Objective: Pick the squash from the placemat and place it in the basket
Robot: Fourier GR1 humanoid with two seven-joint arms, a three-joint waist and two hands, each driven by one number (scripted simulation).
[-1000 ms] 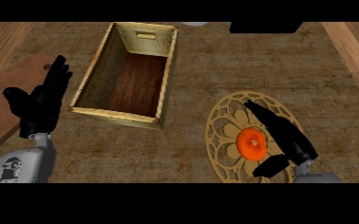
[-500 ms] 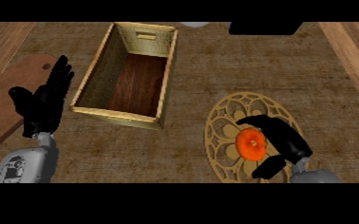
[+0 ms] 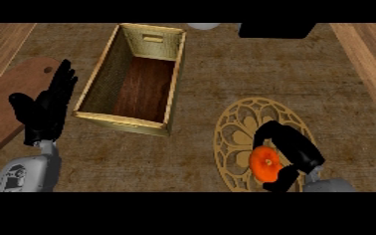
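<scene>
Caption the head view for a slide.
Right black hand curls round the orange squash on the round gold-patterned placemat; rectangular woven basket stands beside; left hand rests open.

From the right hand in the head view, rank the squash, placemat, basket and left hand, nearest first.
1. squash, inside the curl of the right hand.
2. placemat, underneath it.
3. basket, up-left.
4. left hand, far left edge.

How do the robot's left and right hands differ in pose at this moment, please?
The left hand is open, fingers straight, resting at the view's left and holding nothing; the right hand curls round the orange squash over the placemat. Both are black.
</scene>
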